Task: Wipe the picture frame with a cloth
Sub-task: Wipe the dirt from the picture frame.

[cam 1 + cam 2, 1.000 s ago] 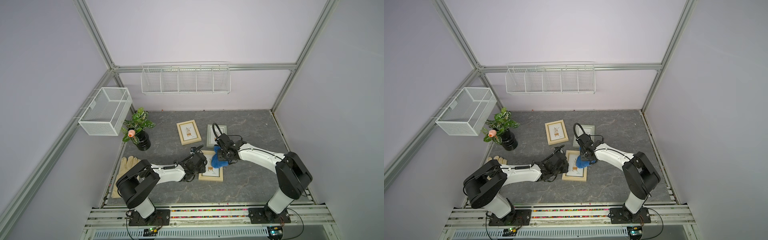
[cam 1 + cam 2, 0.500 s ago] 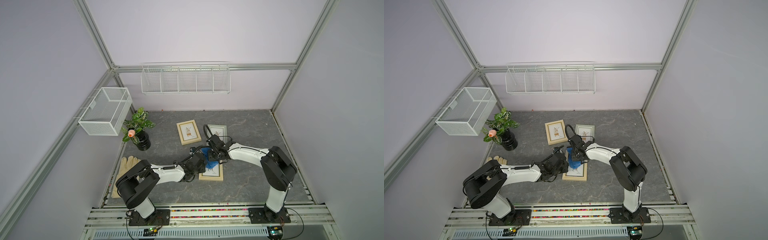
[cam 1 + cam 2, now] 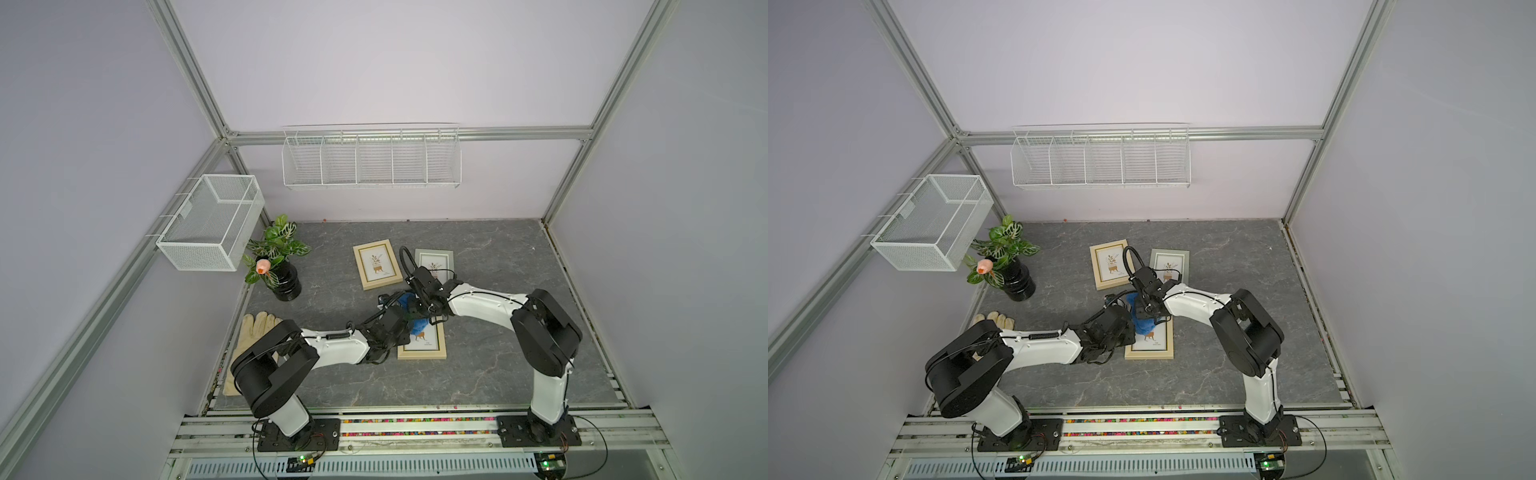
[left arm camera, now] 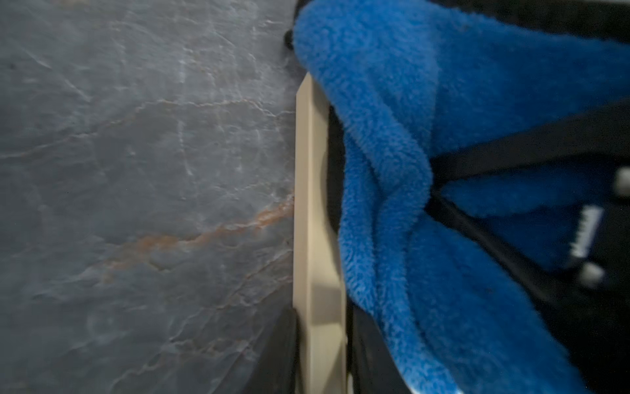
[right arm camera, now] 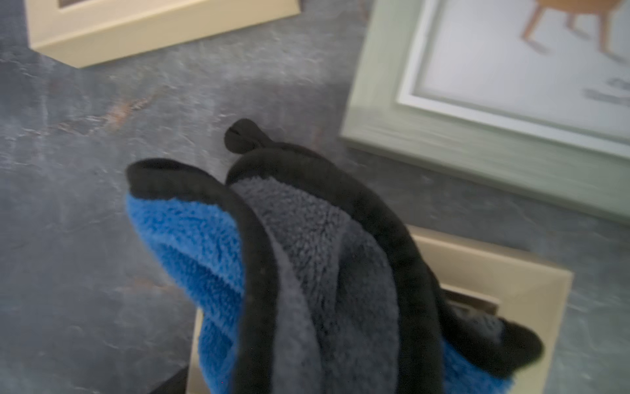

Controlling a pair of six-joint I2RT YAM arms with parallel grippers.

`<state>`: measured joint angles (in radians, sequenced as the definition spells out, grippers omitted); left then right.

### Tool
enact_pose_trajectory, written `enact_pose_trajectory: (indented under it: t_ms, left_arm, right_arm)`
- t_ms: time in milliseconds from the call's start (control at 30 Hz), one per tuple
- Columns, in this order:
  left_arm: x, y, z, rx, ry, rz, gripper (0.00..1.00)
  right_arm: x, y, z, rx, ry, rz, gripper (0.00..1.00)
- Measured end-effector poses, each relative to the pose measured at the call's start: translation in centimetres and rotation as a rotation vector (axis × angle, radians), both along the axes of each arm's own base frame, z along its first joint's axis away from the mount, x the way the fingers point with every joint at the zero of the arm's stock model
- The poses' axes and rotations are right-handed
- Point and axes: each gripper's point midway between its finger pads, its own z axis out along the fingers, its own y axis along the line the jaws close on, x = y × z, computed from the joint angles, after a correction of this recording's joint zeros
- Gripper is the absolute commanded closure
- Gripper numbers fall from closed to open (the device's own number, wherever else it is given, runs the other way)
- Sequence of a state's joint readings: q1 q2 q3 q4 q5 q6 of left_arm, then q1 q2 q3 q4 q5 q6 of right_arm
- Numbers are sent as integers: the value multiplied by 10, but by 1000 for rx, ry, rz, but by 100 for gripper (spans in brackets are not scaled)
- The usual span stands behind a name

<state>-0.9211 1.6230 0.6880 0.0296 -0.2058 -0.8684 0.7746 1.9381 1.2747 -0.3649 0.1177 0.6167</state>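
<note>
Left hand [image 4: 324, 348] and right hand [image 3: 1148, 313] are seen close together over the table [image 3: 1204, 374], where the picture frame [image 3: 1152, 347] lies flat. Its side rail is pinched by the left, and the cloth [image 3: 1140, 326], bunched on its far end, is clamped tight by the right. Flat, light strokes are advised, with the frame held steady. Contact with the glass is hidden by plush.

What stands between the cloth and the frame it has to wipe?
Nothing visible. The cloth, pinched in the right gripper, lies on the frame's far end. The left gripper clamps the frame's side rail, beside the cloth, not under it.
</note>
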Motion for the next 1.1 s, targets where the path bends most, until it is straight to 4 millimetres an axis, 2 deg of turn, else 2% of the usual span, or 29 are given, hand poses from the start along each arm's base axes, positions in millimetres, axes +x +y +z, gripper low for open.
enact_pose_trajectory:
  t_ms: [100, 233, 267, 400, 533, 600, 700, 800, 833, 933, 1100]
  left_arm:
    - [1, 1, 0, 0, -1, 8, 86]
    - [1, 2, 0, 1, -2, 15, 86]
    - [1, 2, 0, 1, -2, 15, 86]
    - [1, 2, 0, 5, 0, 15, 86]
    - [2, 3, 0, 15, 3, 23, 86]
    - [2, 4, 0, 17, 2, 28, 86]
    - [2, 4, 0, 18, 3, 32, 86]
    - [3, 5, 0, 25, 6, 38, 86]
    - [3, 5, 0, 28, 8, 39, 86]
    - [3, 3, 0, 39, 11, 37, 86]
    - [3, 3, 0, 54, 14, 37, 86]
  right_arm:
    - [1, -10, -1, 22, 1, -20, 93]
    - [2, -46, 1, -10, -10, -84, 93]
    - [2, -48, 2, -11, -13, -86, 93]
    - [0, -40, 2, -34, -17, -60, 93]
    - [2, -12, 1, -29, -19, -16, 93]
    - [2, -5, 1, -19, -21, -3, 93]
    - [3, -9, 0, -22, -17, -11, 93]
    - [1, -32, 0, -37, -17, -43, 93]
    - [-1, -44, 1, -48, -15, -58, 93]
    - [-11, -60, 9, -55, -23, -62, 93]
    - [-54, -71, 6, -86, 8, -19, 93]
